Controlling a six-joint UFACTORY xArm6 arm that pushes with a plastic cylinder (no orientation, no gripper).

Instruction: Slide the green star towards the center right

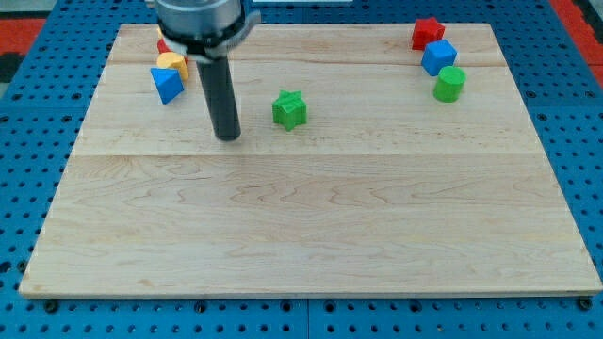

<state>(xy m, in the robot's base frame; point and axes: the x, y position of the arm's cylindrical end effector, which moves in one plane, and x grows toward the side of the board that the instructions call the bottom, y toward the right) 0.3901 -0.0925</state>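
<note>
Rod-ended and clawless, with nothing to open or close, my tip [227,137] rests on the wooden board [311,226], holding nothing and touching no block. Near it on the view's right, apart, sits the green star [290,109]; the blue triangular block [167,84] lies to the view's left.

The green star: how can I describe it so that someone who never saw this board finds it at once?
Look at the wooden board, in its upper half, a little left of the middle. The green star sits there alone, to the view's right of my tip. The other green block is rounder and sits beside a blue block at the top right.
</note>
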